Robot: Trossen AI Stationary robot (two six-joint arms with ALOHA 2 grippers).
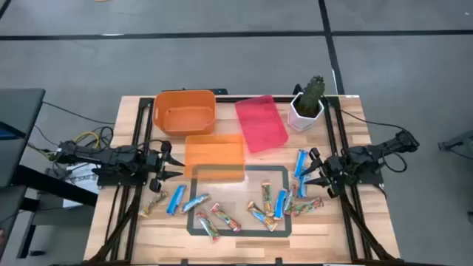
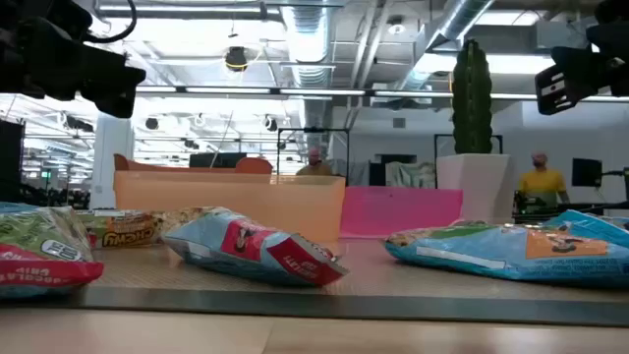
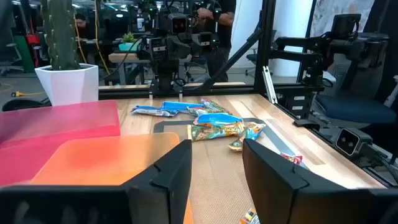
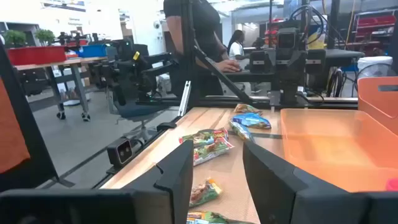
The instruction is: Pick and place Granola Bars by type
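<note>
High view: I see both arms parked at the surface (image 1: 133, 111) edges, with the granola bars (image 1: 222, 210) strewn between them.
Landmark: I place everything by the dark-outlined rectangle (image 1: 240, 199) marked near the front middle of the surface.
Left claw (image 1: 168, 164): it hovers just off the rectangle's left side with its fingers parted and nothing between them.
Right claw (image 1: 314, 171): it hovers just off the rectangle's right side, also spread open and empty.
Blue bars: one (image 1: 176, 199) lies left of the rectangle, another (image 1: 195, 202) crosses its left edge, one (image 1: 280, 203) sits inside near the right edge, and two lie beyond its right rear corner.
Multicoloured bars: several lie inside the rectangle's front half, one (image 1: 154, 203) sits outside its left edge, and one (image 1: 309, 206) lies past its right edge.
Bins: the flat orange tray (image 1: 214, 157) overlaps the rectangle's rear edge; the deep orange bin (image 1: 185, 111) and pink tray (image 1: 260, 123) stand behind it; none holds a bar, as far as I can see.
Progress: I judge that sorting has not begun.
Risk, cluster: bars by the rectangle's right edge touch or overlap, so a claw could catch two types at once.
Risk, wrappers: I expect the shiny, flat packets to slip or skid under a shallow pinch.
Risk, plant: the potted cactus (image 1: 308, 103) stands behind the rectangle's right rear corner, near the pink tray, and a careless right-arm swing could topple it.
</note>
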